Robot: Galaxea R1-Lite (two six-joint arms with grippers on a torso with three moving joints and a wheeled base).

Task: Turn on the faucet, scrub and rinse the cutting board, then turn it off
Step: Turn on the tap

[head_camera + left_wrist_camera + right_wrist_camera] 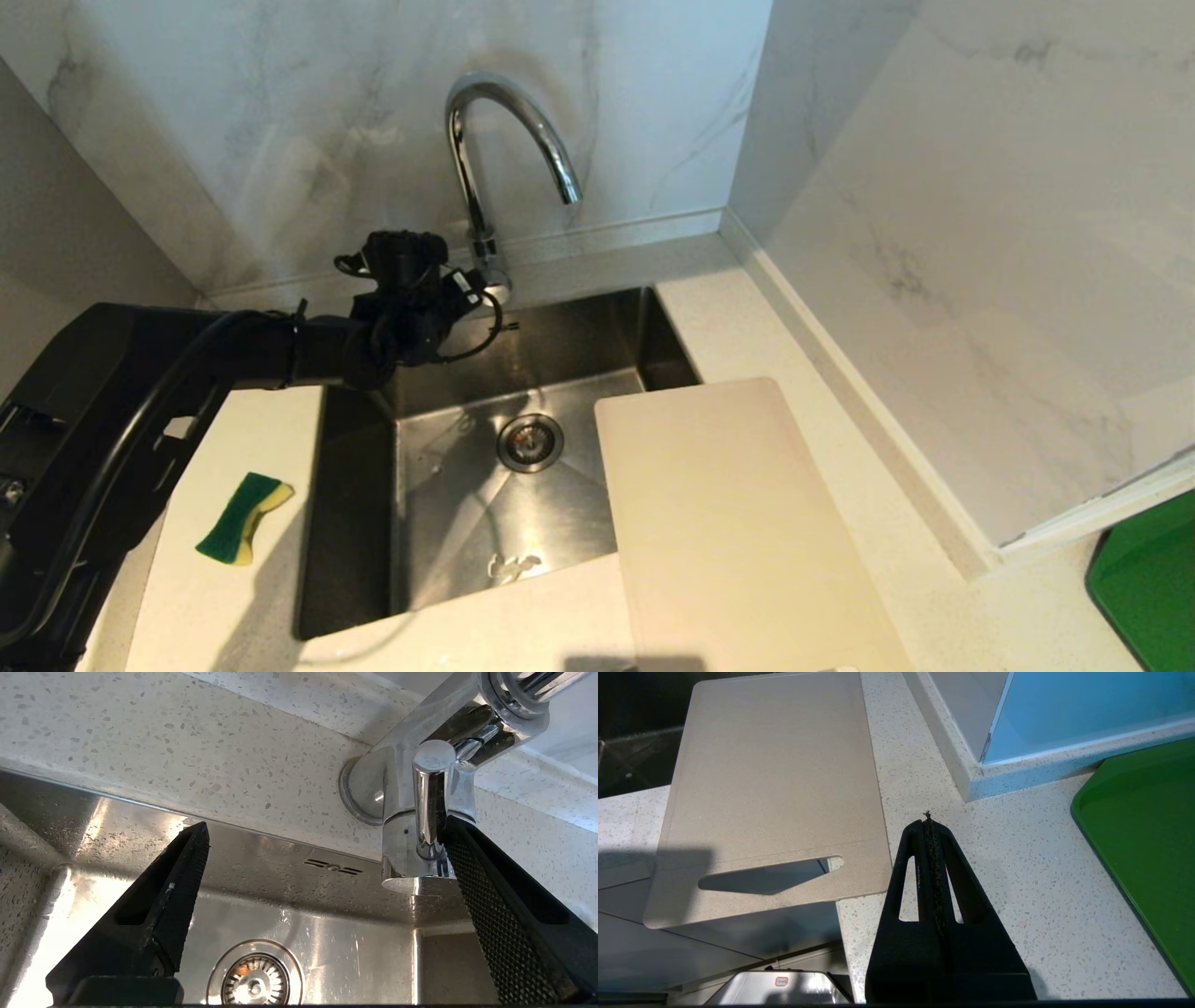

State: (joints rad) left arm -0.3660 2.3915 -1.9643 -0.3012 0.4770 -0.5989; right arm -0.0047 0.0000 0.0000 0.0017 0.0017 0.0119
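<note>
- I read the left gripper (322, 830) as spread wide, holding nothing. One finger (495, 905) lies against the thin lever (427, 798) at the base of the faucet (495, 140); the other finger hangs free over the sink (448, 523).
- In the head view the left gripper (471, 289) sits at the foot of the faucet, and its own wrist housing and cabling hide the fingertips and the lever from that camera.
- No water shows at the spout or in the basin. The drain (529, 441) is visible and uncovered.
- The right gripper (929, 821) has its fingers pressed together with nothing between them. It hangs above bare countertop (1017, 882), just beside the slot-handle end of the cutting board (775, 788). The head view does not include it.
- The cutting board (738, 523) lies flat on the counter to the right of the sink, its left edge overhanging the basin. Its near end is cut off by the head view's lower edge; the right wrist view shows that end jutting past the counter front.
- A green-and-yellow sponge (243, 518) rests on the counter left of the sink, well apart from both grippers.
- A green tray (1148, 858) is only partly in frame at the far right.
</note>
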